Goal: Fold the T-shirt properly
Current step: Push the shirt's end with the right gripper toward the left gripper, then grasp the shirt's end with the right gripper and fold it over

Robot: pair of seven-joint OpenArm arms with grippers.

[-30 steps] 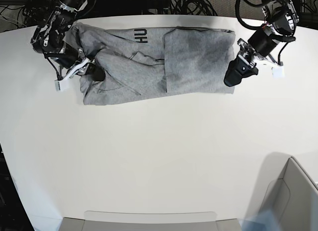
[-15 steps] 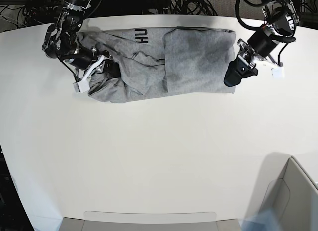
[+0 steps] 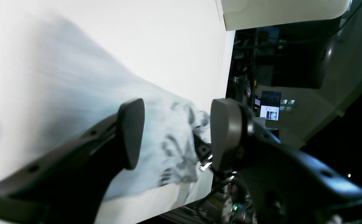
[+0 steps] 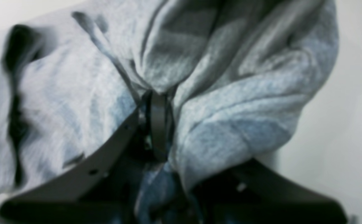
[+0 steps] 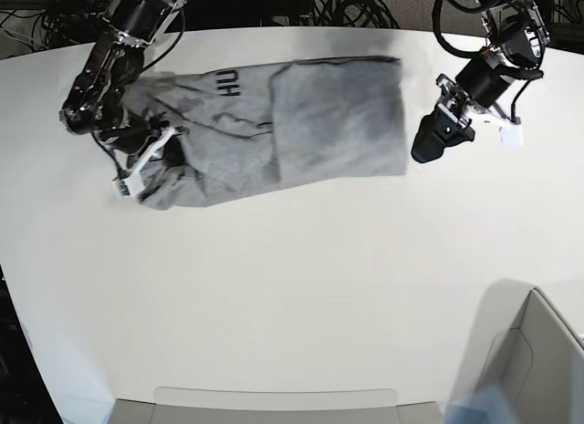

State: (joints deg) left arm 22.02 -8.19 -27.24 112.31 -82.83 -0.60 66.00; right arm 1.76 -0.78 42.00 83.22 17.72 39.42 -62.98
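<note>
The soft, creased heather-grey cotton T-shirt (image 5: 274,132) lies rumpled along the smooth white worktop's (image 5: 292,296) far side. The right end effector (image 4: 157,124) is clamped on bunched cloth; the left end effector (image 3: 176,133) hangs apart, empty.

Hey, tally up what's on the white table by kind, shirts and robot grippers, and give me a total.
Heather-grey cotton T-shirt with black lettering: 1
Black robot grippers: 2, the right gripper shut on bunched shirt fabric, the left gripper open beside the shirt
Total: 3
</note>
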